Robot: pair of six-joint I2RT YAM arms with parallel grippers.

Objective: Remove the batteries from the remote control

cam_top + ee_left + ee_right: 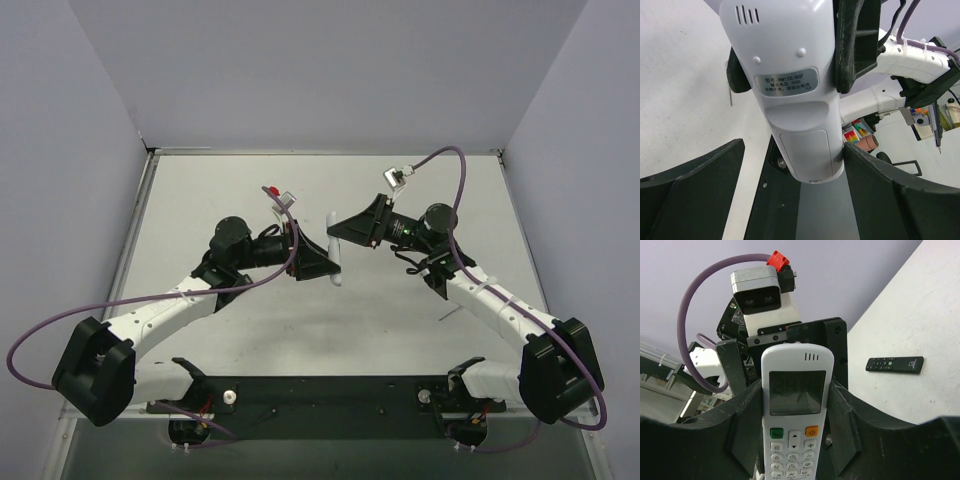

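A white remote control (335, 248) is held in the air over the table's middle, between my two grippers. My right gripper (795, 385) is shut on its sides, with the display and buttons (794, 440) facing that camera. The left wrist view shows the remote's back (785, 80) with a label, and its battery cover (807, 155) is closed. My left gripper (794, 146) is open around the remote's lower end. Its right finger (860, 170) touches the remote and its left finger (715, 170) stands apart. The batteries are hidden inside the remote.
A slim black remote (894, 364) lies flat on the white table (250, 200); it does not show in the top view. Grey walls close the table at the back and sides. A black rail (330, 395) runs along the near edge.
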